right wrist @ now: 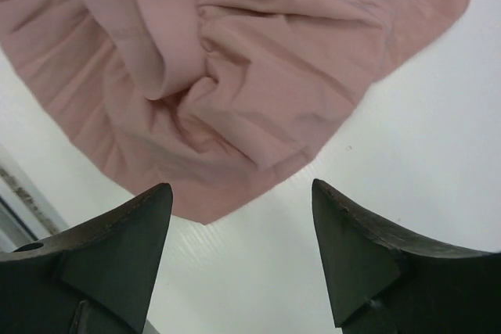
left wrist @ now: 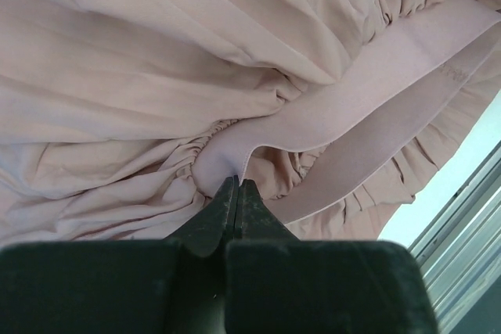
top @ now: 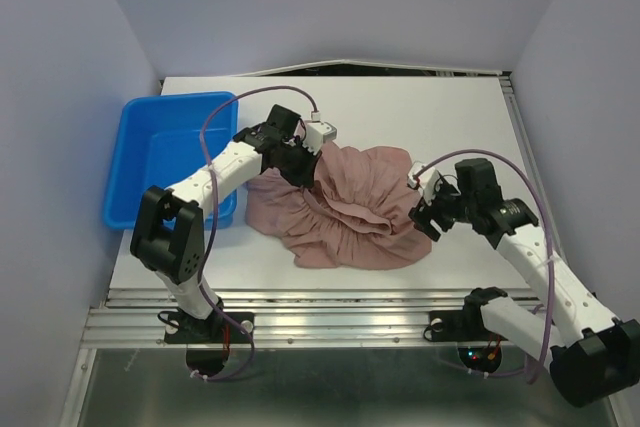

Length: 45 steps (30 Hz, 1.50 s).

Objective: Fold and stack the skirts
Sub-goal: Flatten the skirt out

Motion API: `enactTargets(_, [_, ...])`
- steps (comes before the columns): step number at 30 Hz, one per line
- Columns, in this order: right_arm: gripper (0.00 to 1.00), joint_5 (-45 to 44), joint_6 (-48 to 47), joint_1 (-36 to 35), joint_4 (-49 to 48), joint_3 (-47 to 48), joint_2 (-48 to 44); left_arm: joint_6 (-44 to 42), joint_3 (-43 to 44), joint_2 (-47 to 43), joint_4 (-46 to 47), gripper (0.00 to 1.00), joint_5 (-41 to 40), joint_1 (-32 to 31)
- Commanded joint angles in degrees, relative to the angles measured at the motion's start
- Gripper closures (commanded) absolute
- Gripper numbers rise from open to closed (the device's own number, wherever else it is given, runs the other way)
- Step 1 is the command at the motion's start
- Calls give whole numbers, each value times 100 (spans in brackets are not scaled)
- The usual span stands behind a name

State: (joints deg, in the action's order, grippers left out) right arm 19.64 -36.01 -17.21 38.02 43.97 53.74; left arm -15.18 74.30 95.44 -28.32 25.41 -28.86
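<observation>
Across the table (top: pixel 470 117), skirt (top: pixel 350 209) runs left-right: left end effector (left wrist: pixel 237 187) pinching its waistband (left wrist: pixel 376 76) end, right end effector (right wrist: pixel 243 193) spread, just short of the opposite edge.

A white tabletop (top: pixel 420 117) is seen, closed in by pale walls at the back and sides. On its left part a blue bin (top: pixel 180 99) is set, close to the left edge. A crumpled mauve-pink skirt (top: pixel 350 202) is spread in a loose heap over the middle and near part, its gathered folds and a flat waistband shown. Whether bin and skirt touch cannot be told. The far and right areas are left bare.
</observation>
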Motion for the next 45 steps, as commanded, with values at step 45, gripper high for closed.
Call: enactTargets(45, [46, -2236, 1483, -2919, -2475, -36, 2484, 217, 902, 1056, -376, 100, 1432, 1058])
